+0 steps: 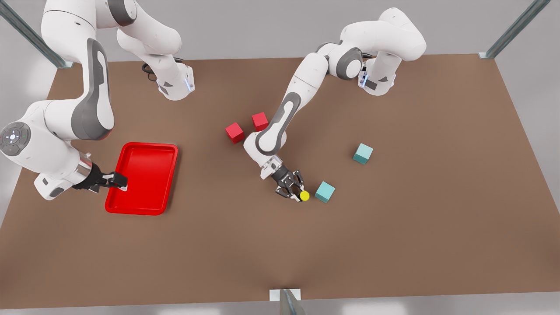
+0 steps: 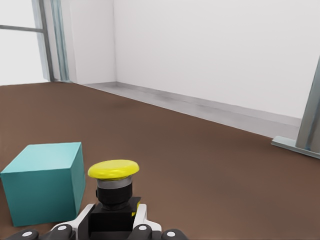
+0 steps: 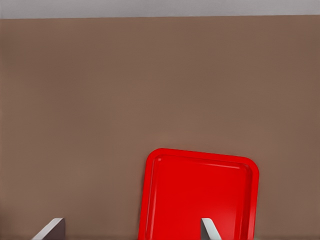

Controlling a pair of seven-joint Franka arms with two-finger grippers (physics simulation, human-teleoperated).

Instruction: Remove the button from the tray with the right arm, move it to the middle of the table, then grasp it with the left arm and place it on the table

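Two red cubes (image 1: pixel 235 132) (image 1: pixel 260 121) are set side by side; two teal cubes (image 1: pixel 325 191) (image 1: pixel 362 153) are placed apart.

The brown table (image 1: pixel 393 227) carries a red tray (image 1: pixel 146 177) at nine o'clock. Two red cubes (image 1: pixel 235 132) sit near centre toward twelve, two teal cubes (image 1: pixel 325 192) toward three.
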